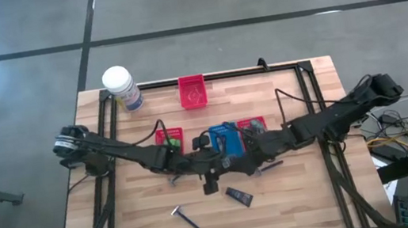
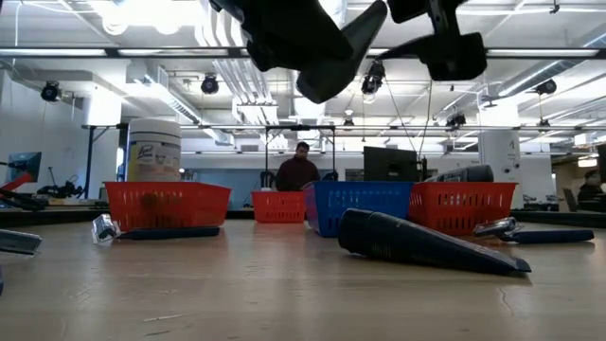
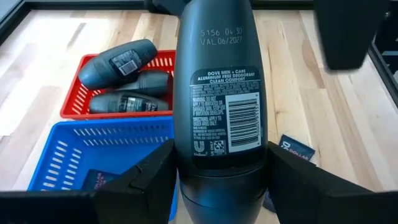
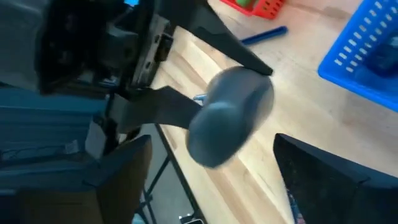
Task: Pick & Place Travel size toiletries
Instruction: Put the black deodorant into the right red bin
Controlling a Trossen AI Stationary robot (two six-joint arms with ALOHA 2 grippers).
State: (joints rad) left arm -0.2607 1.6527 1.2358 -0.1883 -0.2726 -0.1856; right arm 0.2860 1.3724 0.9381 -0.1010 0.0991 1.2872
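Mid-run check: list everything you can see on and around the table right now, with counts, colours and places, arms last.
Grey oval bottle: one, dark grey, held in the left gripper above the table's middle.
Grey oval bottles: three, lying in a red basket.
Blue basket: one, table centre, between two red baskets.
Red basket: one more, at the far edge.
White jar: one, far left corner.
Dark tube: one, flat on the near table.
Razor: one, blue handle, near edge; another near the right gripper.
Person: one, in the room behind.
Left gripper: shut on the bottle.
Right gripper: open, beside that bottle.
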